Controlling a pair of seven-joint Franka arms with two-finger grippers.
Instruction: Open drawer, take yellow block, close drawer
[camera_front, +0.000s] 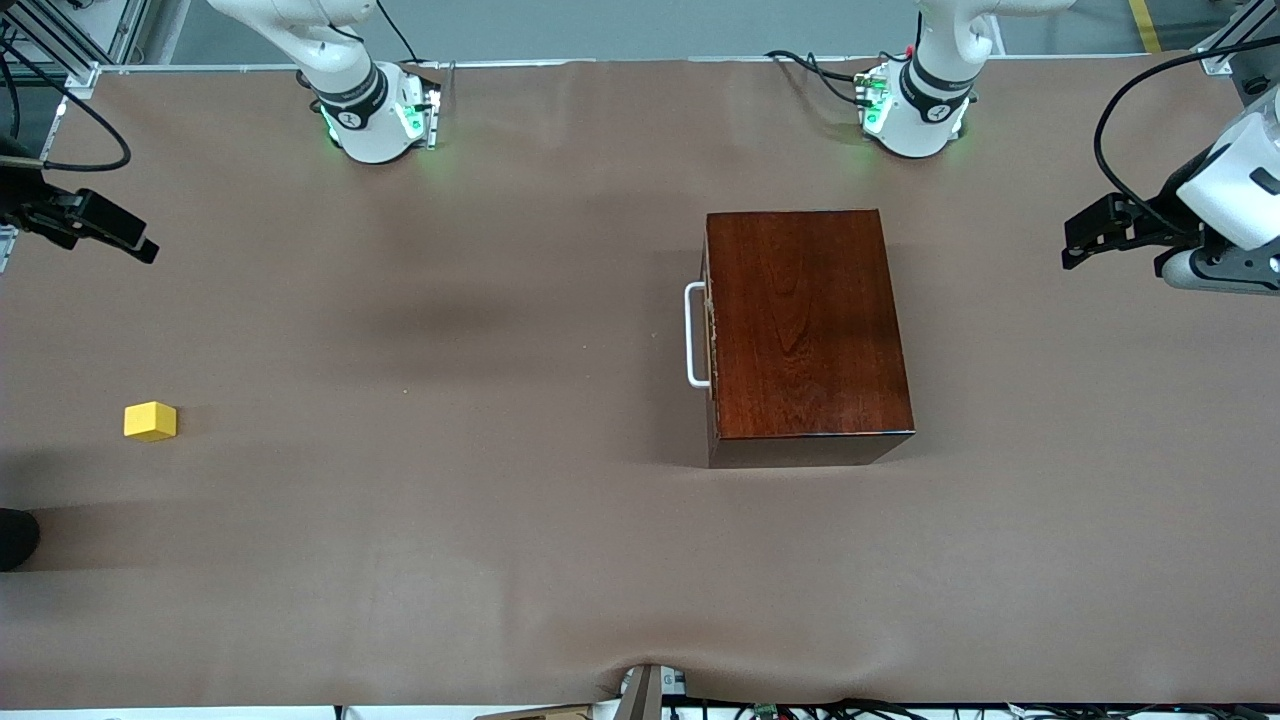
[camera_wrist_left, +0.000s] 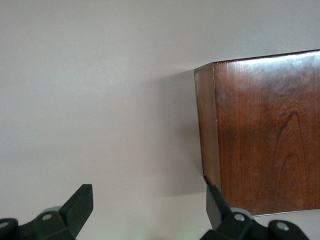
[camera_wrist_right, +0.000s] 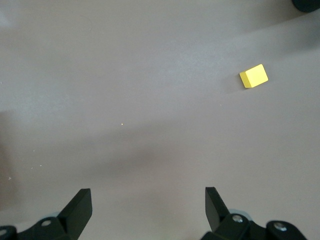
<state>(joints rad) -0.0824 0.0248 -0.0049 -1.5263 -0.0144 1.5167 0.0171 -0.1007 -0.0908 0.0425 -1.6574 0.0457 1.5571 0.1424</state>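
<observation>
The right end effector hangs above the desk at the right arm's end, its fingers spread wide and empty; this arm waits. Its wrist view looks down on bare brown surface with the yellow block lying well apart from the fingertips. In the front view the yellow block sits alone on the desk near the right arm's end, nearer to the front camera than the spot under that end effector.

The left end effector hovers at the left arm's end of the desk, released as well, its two black fingers parted with nothing between them. Its wrist view shows a corner of the wooden box.

The wooden box stands toward the left arm's end, glossy and dark reddish-brown. The drawer is pushed fully in, its white bar handle facing the right arm's end.
</observation>
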